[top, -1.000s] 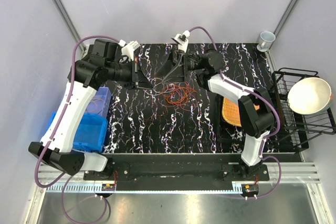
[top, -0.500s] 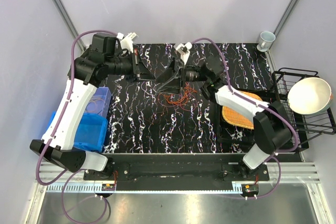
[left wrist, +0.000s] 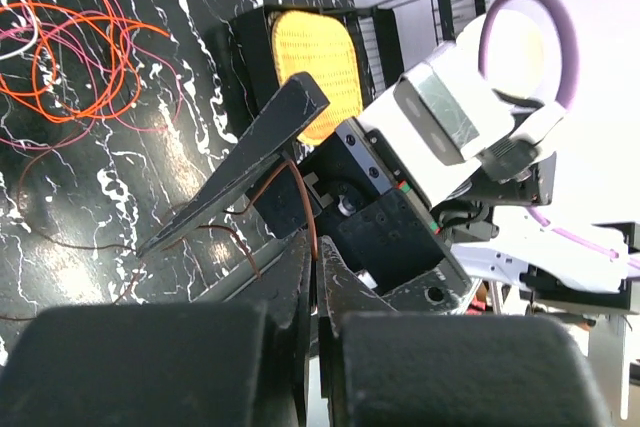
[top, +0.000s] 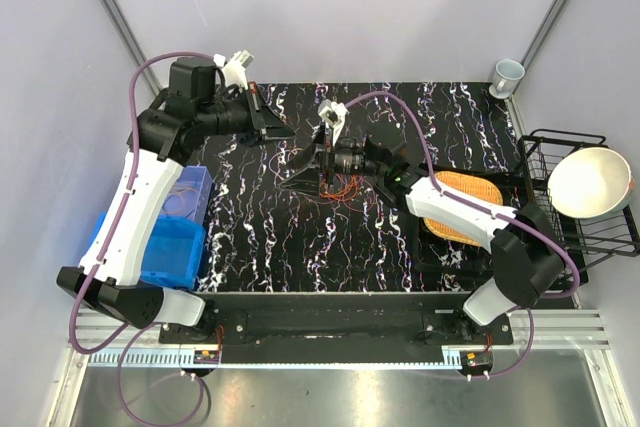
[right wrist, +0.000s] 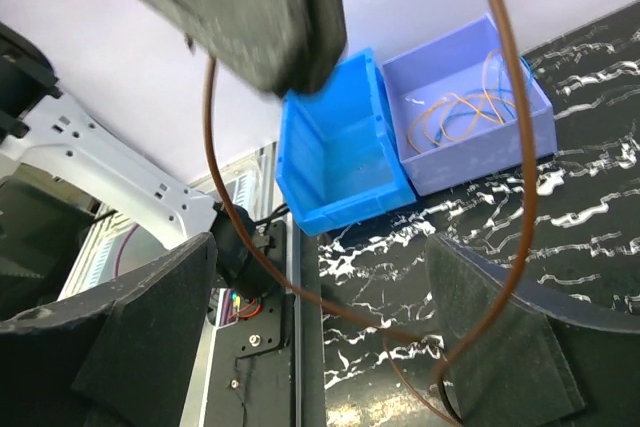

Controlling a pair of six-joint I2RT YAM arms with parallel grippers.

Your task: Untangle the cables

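Robotics lab cell: plain grey walls [top: 330, 7], aluminium frame posts [top: 112, 7], arms [top: 130, 217] bolted to base rail [top: 340, 325].

Left arm [top: 130, 207] is rising along the left edge of the table [top: 250, 247], folding at the far left corner and pointing right along the far edge. Left gripper [left wrist: 315, 272] is pressing its jaws together on a thin brown cable [left wrist: 308, 209]. Right arm [top: 455, 212] is stretching low from the near right corner toward the table's middle. Right gripper [right wrist: 320, 347] is holding its jaws wide apart, near the left gripper's tip.
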